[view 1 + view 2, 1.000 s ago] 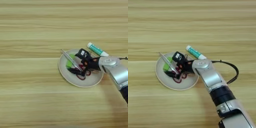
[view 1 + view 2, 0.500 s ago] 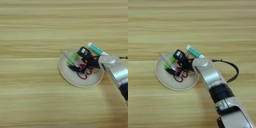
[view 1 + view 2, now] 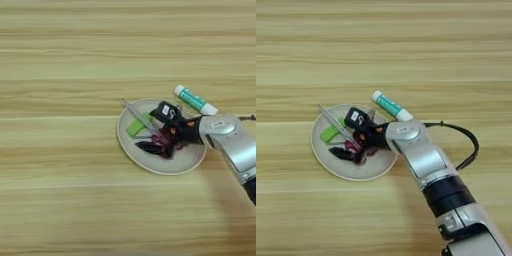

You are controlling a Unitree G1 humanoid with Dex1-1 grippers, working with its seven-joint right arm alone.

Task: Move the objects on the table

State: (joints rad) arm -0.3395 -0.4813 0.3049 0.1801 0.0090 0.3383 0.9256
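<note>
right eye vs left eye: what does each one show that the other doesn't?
Right eye only: the arm's full length, from the silver forearm down to the bottom edge, and the black cable looping beside it. Left eye only: more bare table to the left of the plate. Both: the plate with the scissors and a green item on it, the gripper over the scissors, and the green-and-white tube on the table just beyond the plate.

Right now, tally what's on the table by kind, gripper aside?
Plate: 1
Scissors, on the plate: 1
Green block, on the plate: 1
Green-and-white tube, on the table beside the plate: 1
Thin stick, on the plate: 1
Total: 5
</note>
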